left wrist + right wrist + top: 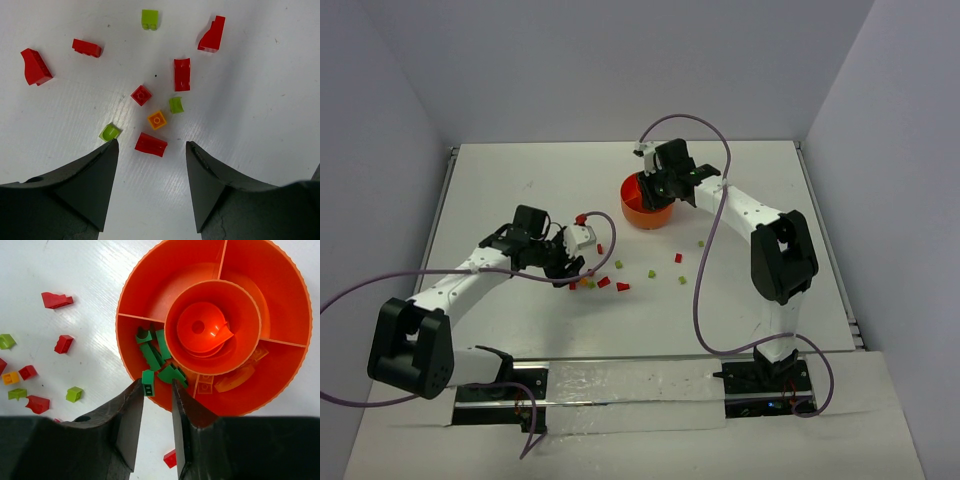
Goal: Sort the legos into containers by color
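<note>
The right end effector (156, 386) stands partly open and clamps nothing. A small dark green plastic brick (148, 382) sits loose between its tips, at the rim of the round orange plastic bowl (300, 300). About four other dark green pieces (150, 354) lie in the compartment just beyond.

The left end effector (151, 142) is partly open and empty over the white counter (260, 100), with a flat red brick (156, 147) between its tips. Ahead lie five more red pieces (182, 74), three lime green bits (176, 105) and one orange stud (157, 120).
</note>
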Robot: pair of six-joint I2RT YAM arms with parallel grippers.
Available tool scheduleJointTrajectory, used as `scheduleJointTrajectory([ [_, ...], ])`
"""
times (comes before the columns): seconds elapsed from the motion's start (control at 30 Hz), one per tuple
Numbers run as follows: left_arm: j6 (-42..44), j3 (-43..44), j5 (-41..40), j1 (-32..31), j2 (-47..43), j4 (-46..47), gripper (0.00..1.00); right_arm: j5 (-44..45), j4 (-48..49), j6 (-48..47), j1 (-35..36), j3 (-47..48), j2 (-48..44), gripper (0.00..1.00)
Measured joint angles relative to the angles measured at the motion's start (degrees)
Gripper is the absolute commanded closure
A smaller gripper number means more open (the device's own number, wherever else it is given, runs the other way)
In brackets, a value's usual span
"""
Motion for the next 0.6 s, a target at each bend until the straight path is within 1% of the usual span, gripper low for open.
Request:
scheduleJointTrajectory([
  [0.1, 0.93, 0.0, 0.26, 0.0, 0.59, 0.02, 0.34, 0.12, -0.17, 0.02, 0.09, 0.0, 0.0, 0.57],
  [0.2, 1.68, 0.0, 0.67, 0.0, 1.51, 0.02, 0.34, 0.14, -0.19, 0.04, 0.21, 0.0, 0.0, 0.55],
  [0.43, 2.7, 0.15, 1.2, 0.0, 3.3, 0.22, 0.34, 0.82, -0.19, 0.02, 0.43, 0.0, 0.0, 0.55],
  [0.6, 2.74, 0.87, 1.59, 0.0, 4.13, 0.48, 0.33, 1.28, -0.19, 0.02, 0.43, 0.0, 0.0, 0.59],
])
